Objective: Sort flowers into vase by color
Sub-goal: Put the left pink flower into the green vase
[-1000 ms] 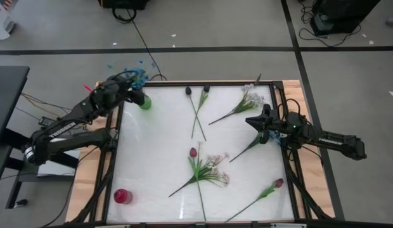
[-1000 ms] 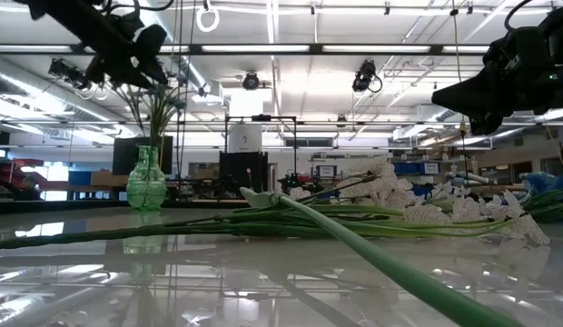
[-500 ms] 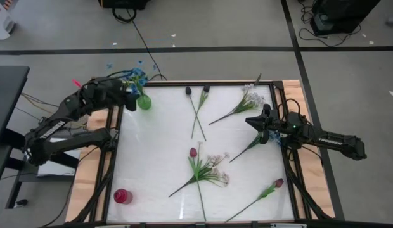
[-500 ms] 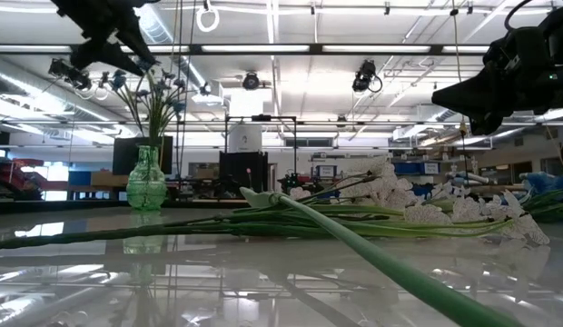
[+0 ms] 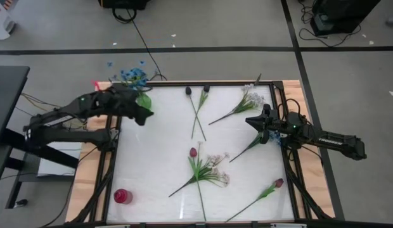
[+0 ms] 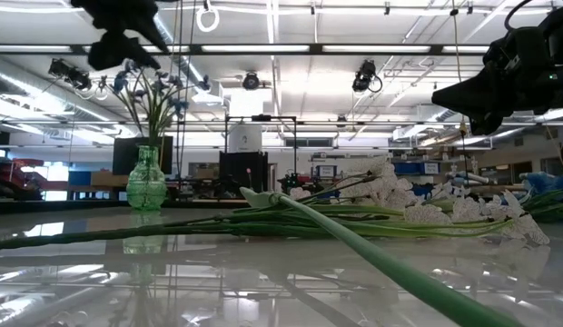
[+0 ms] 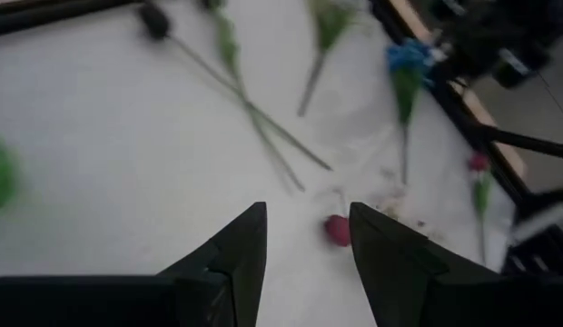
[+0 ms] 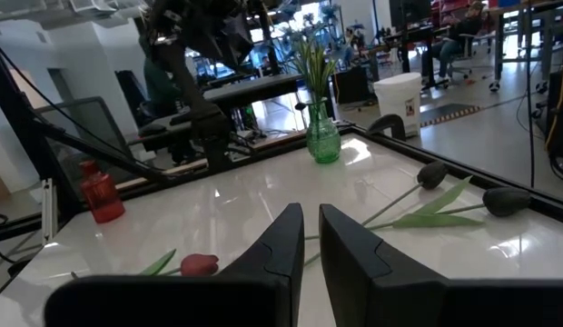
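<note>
Between placements, by the look of it: blue flowers [image 5: 130, 75] standing in the green vase [image 6: 146, 180] at the far left corner of the glossy white tabletop [image 5: 158, 164], with the left pincer [image 5: 144, 115] just beside the vase, over the tabletop, part-open and holding nothing. Right pincer [image 5: 252, 120] hanging above the right side, fingers nearly together, gripping nothing.

Waiting loose on the tabletop: two dark buds [image 5: 196, 90] on crossed stems at the far middle, a white spray [image 5: 250, 98] far right, a blue-headed stem [image 7: 407, 65] under the right pincer, a red tulip [image 5: 193, 152] and a second white spray [image 5: 217, 166] near centre, a pink tulip [image 5: 278, 183] near right. Red vase [image 5: 122, 196] at the near left corner, apparently empty.

Next move, probably: down onto a thin stem, jaws closing across it. Stems thin, smooth, plastic-looking and lying flat, so likely to slide on the slick surface; overlapping centre stems awkward to separate. Green vase ribbed, translucent glass, narrow-necked, needing a well-aimed stem.
</note>
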{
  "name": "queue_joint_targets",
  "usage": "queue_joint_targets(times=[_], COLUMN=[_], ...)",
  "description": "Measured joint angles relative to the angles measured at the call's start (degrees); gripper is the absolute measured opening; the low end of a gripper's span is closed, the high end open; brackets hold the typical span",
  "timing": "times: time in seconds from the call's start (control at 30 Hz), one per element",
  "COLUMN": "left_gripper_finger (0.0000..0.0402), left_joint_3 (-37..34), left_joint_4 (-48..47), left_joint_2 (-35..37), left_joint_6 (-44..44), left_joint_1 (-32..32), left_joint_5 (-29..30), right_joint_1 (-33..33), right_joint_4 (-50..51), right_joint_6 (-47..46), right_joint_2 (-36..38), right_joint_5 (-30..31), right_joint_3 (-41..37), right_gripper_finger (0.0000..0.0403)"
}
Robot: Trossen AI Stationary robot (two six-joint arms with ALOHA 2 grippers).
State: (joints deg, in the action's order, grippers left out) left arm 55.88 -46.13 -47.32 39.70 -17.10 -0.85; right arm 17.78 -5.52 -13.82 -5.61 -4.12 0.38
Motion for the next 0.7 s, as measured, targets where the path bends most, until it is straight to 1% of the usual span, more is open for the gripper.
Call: queue_joint_targets(times=[0.17,0.33,0.5,0.6,0.7], left_gripper_finger=[0.0162,0.0162,0.0162,0.0162,0.0162], left_joint_3=[0.00,0.00,-0.02,-0.03,-0.07], left_joint_4=[6.36,8.85,11.14,12.94,16.47], left_joint_2=[-4.82,-9.08,-15.00,-18.72,-21.89], left_joint_6=[0.75,0.99,1.50,5.06,13.50], left_joint_1=[3.72,6.29,11.26,13.88,15.43], left_joint_5=[0.07,0.09,-0.43,-1.26,-1.35], right_joint_1=[0.00,0.00,0.00,0.00,-0.02], right_joint_4=[0.00,0.02,0.00,0.00,0.00], right_joint_6=[0.01,0.02,0.01,0.00,0.02], right_joint_2=[-0.02,-0.02,-0.01,0.00,-0.02], right_joint_5=[0.00,0.00,0.00,0.00,0.00], right_joint_3=[-0.01,0.00,-0.01,0.00,0.00], right_gripper_finger=[0.0049,0.0049,0.0049,0.0049,0.0049])
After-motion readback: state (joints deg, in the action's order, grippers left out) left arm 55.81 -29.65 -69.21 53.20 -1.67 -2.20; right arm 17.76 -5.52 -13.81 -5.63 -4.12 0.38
